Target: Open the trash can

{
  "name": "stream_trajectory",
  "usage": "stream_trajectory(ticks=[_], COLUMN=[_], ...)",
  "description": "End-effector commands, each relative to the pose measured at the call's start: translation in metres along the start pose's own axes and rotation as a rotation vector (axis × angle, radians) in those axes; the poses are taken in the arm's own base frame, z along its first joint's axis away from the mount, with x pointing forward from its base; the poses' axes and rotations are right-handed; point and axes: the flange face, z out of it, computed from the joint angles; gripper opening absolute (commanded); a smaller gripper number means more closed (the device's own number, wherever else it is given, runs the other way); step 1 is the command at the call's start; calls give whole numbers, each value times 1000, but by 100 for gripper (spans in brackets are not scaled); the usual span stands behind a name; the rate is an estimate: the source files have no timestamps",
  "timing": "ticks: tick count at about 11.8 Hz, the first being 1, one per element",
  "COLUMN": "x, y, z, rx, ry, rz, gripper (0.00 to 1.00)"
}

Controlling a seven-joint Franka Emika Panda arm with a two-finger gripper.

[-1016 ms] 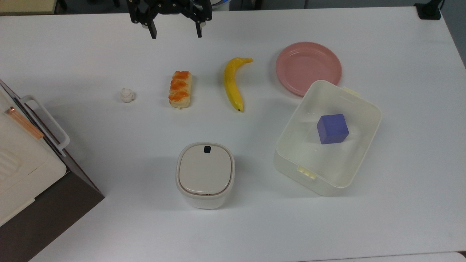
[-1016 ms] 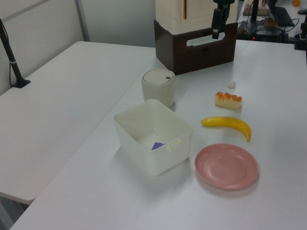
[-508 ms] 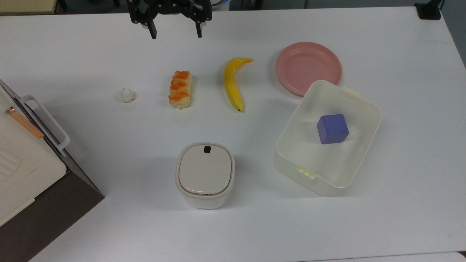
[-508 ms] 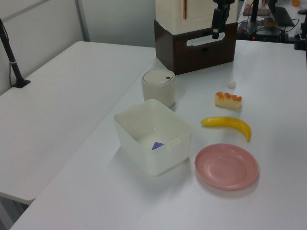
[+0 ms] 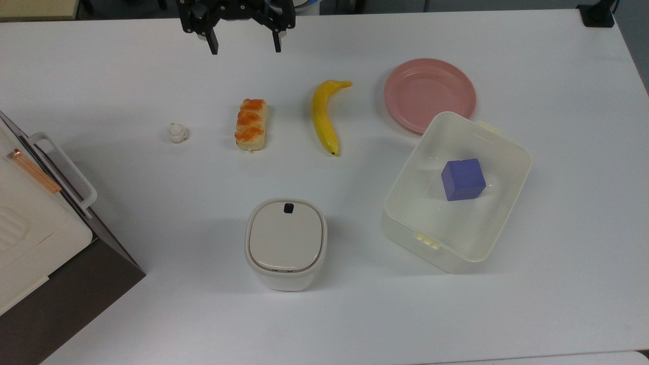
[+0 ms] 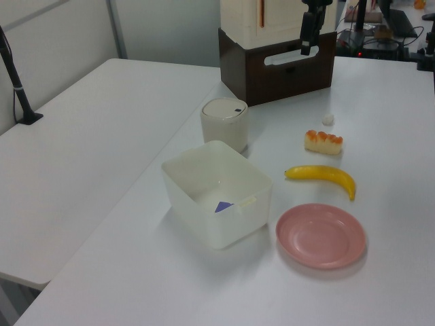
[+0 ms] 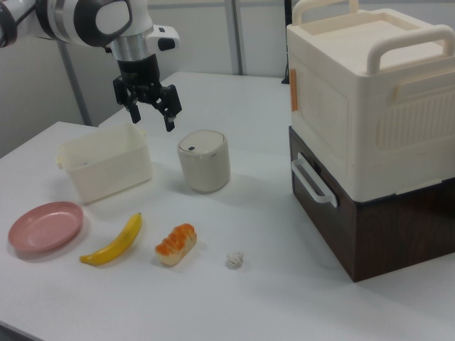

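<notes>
- Table (image 5: pixel 557 314): white, bearing all items below.
- Appliance (image 7: pixel 370 128): cream upper body on a brown base, with handles, at the top view's left edge.
- Tub (image 5: pixel 487 137): translucent, rectangular, open, at the top view's right; a blue cube (image 5: pixel 463 179) lies inside.
- Gripper (image 5: pixel 245 48): black, two fingers spread apart, holding nothing, raised above the table at the top view's upper edge, well apart from the trash can.
- Trash can (image 5: pixel 285 243): cream-white, beige lid shut, black button (image 5: pixel 288 208) at the lid's edge; stands between appliance and tub.
- Plate (image 5: pixel 430 94): pink, just beside the tub.
- Banana (image 5: pixel 324 115): yellow, between plate and bread.
- Bread (image 5: pixel 250 124): orange-topped.
- White lump (image 5: pixel 177 133): small, near the bread.
</notes>
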Motion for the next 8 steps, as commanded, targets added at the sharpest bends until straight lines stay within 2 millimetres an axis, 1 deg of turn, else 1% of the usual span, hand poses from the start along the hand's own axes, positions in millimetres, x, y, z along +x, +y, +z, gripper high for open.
stream_trajectory(ticks=[1,3,5,7,8], x=[1,1,1,1,1], y=[-2,-2,-2,-2,-2], z=[-1,-1,4,5,5], rx=[-14,-14,-13,-13,-13], ry=[7,7,-4,-6,-6], rz=[-20,-22,-34,-37,-37], gripper=[100,100,100,100,96])
